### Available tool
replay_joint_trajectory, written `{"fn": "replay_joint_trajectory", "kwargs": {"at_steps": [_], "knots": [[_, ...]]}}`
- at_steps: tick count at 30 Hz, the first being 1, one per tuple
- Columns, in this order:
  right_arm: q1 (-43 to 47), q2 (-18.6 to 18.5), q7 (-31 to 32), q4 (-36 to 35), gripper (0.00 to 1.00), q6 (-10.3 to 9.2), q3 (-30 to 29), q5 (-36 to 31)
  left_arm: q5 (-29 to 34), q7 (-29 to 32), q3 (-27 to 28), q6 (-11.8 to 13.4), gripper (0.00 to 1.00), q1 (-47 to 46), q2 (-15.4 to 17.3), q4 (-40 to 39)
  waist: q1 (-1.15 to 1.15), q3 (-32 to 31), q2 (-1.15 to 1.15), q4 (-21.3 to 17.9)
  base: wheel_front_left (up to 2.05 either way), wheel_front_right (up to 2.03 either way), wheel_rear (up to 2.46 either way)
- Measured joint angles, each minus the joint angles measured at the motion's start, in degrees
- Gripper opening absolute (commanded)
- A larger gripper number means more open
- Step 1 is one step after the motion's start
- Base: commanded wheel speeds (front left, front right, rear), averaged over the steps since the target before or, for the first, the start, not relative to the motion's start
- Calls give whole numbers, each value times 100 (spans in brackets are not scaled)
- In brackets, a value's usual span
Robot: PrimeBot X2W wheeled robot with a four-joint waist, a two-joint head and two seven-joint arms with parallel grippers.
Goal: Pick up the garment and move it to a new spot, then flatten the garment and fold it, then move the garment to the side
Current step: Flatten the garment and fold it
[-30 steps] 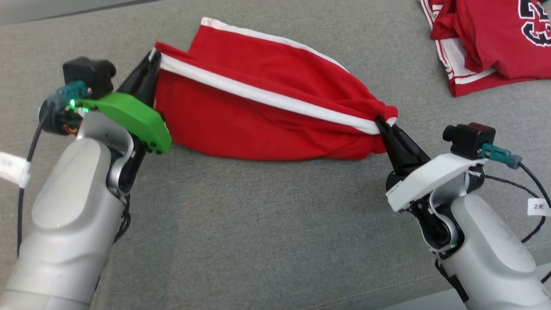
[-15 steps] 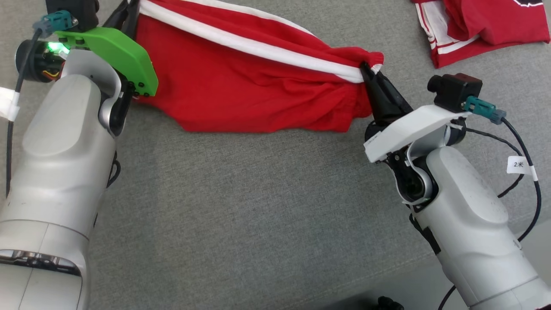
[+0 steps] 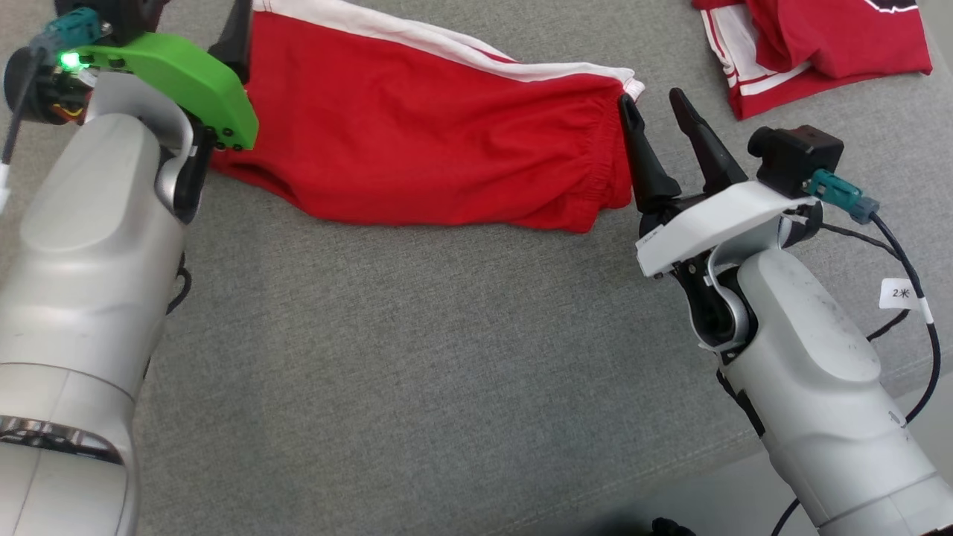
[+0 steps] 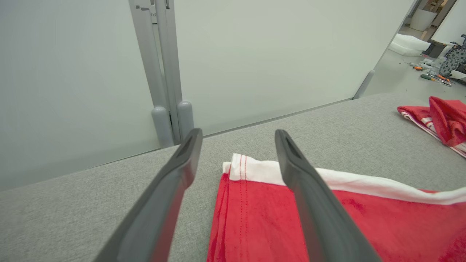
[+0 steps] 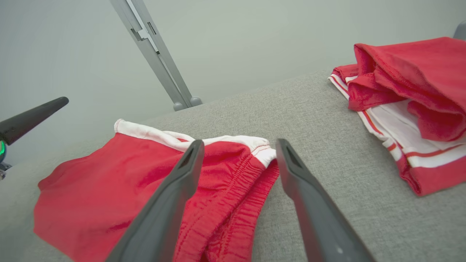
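Red shorts [image 3: 417,141] lie spread on the grey worktop [image 3: 417,357], so I reckon I'm at the flatten step. Left pincer [image 4: 237,134] gapes empty over the hem corner, right pincer [image 3: 651,98] wide and empty beside the waistband. Next up: grab an edge for the fold.

Left hand [image 4: 237,134], right hand [image 5: 240,143]: both agape

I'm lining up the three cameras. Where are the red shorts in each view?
Head view: shorts across the upper middle, white stripe along the far edge.
Left wrist view: shorts at lower right, white hem at their near corner.
Right wrist view: shorts at lower left, elastic waistband towards the middle.
Shared landmark: the crumpled jersey, at the right side of every view, apart from the shorts.
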Motion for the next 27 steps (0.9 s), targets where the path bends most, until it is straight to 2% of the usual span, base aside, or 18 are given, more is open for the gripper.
{"fn": "replay_joint_trajectory", "kwargs": {"at_steps": [9,14,21,23,27], "knots": [[901,-178,-81,-800,100,-1,-227,-470,-687,167,-469,0,100,364,728,-516,0,-352,0,28,0,0,0],[1507,-83,-100,-1416,100,-1,-481,-735,-1029,502,-838,0,100,451,1061,-872,0,-418,0,25,0,0,0],[2153,154,-104,-1836,100,0,-602,-964,-1701,1555,-1605,0,100,730,1538,-1501,0,-395,0,-132,0,0,0],[2203,188,-103,-1861,100,-1,-614,-1018,-1813,1853,-1844,0,100,789,1762,-1647,0,-395,0,-189,0,0,0],[2204,257,-103,-1889,100,-1,-580,-1062,-2040,2173,-2086,0,100,915,2033,-1686,0,-390,0,-300,0,0,0]]}}
